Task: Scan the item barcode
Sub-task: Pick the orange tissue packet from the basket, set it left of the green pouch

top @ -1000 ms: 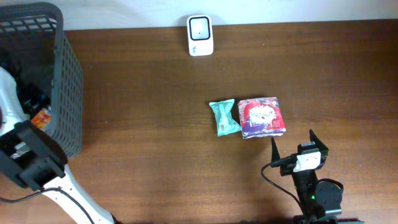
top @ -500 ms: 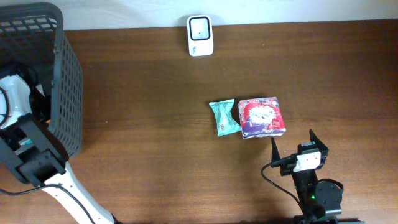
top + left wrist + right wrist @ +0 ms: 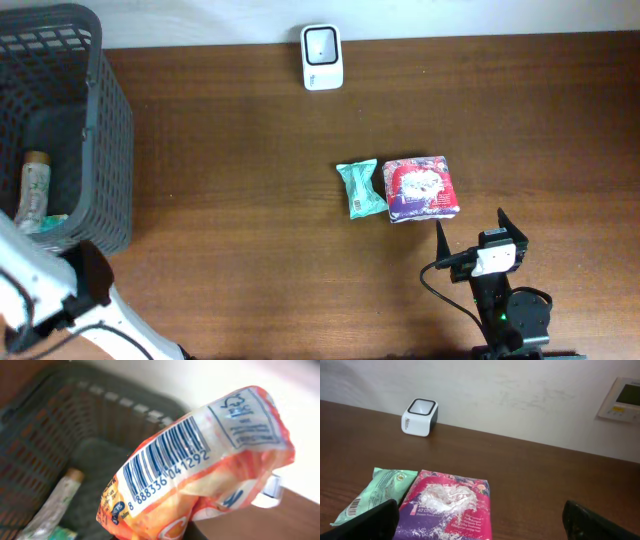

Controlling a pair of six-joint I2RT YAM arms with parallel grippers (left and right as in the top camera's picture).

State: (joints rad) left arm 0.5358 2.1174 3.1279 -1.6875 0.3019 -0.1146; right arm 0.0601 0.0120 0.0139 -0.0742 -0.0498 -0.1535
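Pick done: left jaws grasp orange snack packet point(image 3: 200, 480) over basket point(image 3: 45, 425); right jaws released, empty. Next: present barcode point(image 3: 165, 457) squarely to scanner point(image 3: 322, 57).

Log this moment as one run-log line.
held: orange packet, barcode facing left wrist camera, by basket | right hand: open, apart from pink packet | scanner: nothing in front, scan not yet done

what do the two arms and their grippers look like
The right arm is black, with a white block at the wrist, a small green light and a black cable looping off its side; the right gripper has two black pointed fingers. The left arm has white links, a black housing and a black cable.
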